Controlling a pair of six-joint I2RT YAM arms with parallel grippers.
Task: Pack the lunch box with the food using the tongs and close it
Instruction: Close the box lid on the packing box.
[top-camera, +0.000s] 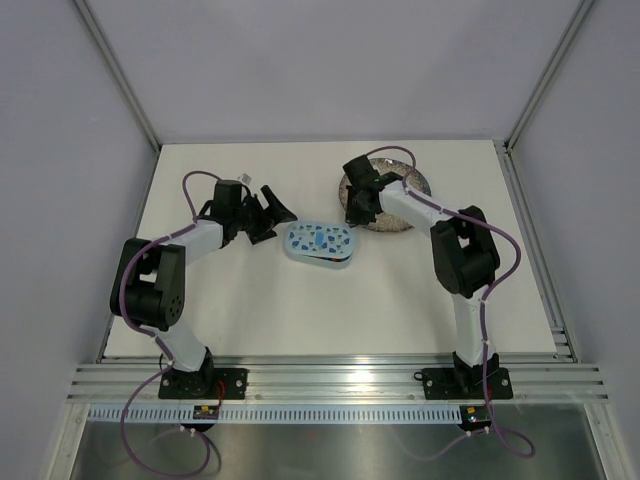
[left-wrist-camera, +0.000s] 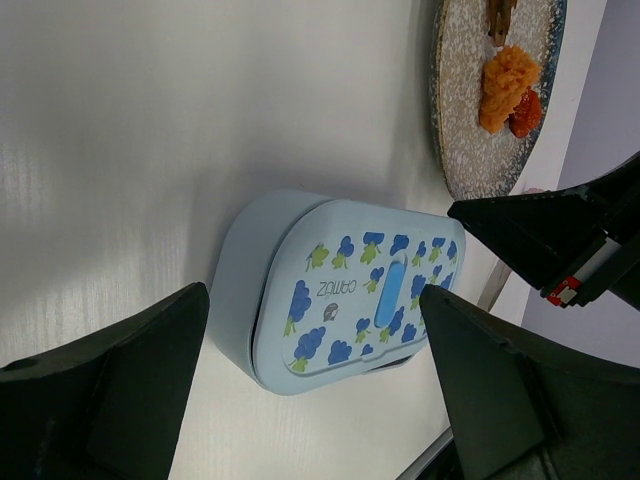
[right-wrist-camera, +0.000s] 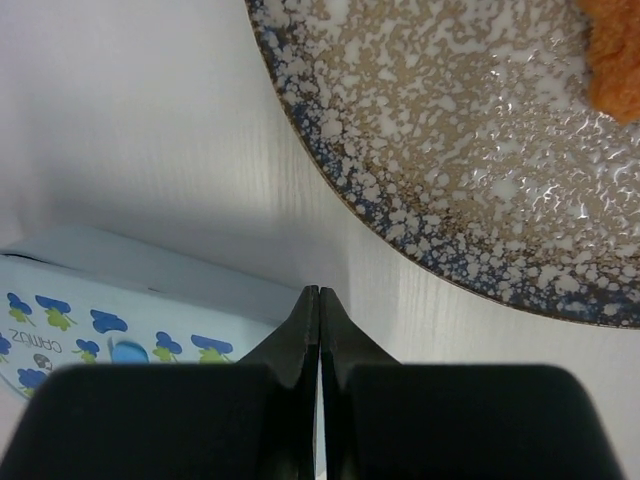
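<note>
Left gripper (left-wrist-camera: 312, 330) gapes wide and empty, facing the lunch box (left-wrist-camera: 235, 290) at mid-table, its lid (left-wrist-camera: 360, 290) askew on top; right gripper (right-wrist-camera: 318, 300) is pinched shut on nothing beside the plate (right-wrist-camera: 450, 150); some food (left-wrist-camera: 505, 85) lies unpacked there; a careless squeeze could skid the box.

The lunch box (left-wrist-camera: 235, 300) was pale blue, and its lid (left-wrist-camera: 350, 300), mid-frame, carried a print of dark blue blossoms with small green leaves (plus a brighter blue bar at its centre). At the upper right the plate (left-wrist-camera: 465, 130) was grey-brown, flecked white, with a darker blue rim. The food (left-wrist-camera: 505, 85) showed orange, red and brown. The table (left-wrist-camera: 150, 120) was white. The left gripper (left-wrist-camera: 312, 330) and right gripper (right-wrist-camera: 319, 300) were black, and the cables (top-camera: 187, 184) were purple.
</note>
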